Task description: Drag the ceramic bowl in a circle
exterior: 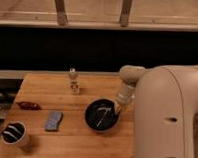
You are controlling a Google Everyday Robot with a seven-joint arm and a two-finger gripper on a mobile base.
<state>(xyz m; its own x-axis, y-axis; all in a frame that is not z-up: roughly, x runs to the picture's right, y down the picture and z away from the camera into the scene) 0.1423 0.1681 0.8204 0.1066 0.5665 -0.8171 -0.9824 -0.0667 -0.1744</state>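
Your robot's arm [170,117] is covering the table's [69,142] right side and running off the frame. The gripper [119,110] at the ceramic bowl's [101,115] right rim is blurring into it; the small bottle [73,81] is too blurred to identify.

No writing can be read anywhere on the wooden table [79,137]; the small bottle [73,80] at the far side carries no legible label; the ceramic bowl [101,115] is plain glossy black; the gripper [119,109], closed at the bowl's right rim, bears no marking; nor does the arm's pale casing [165,117].
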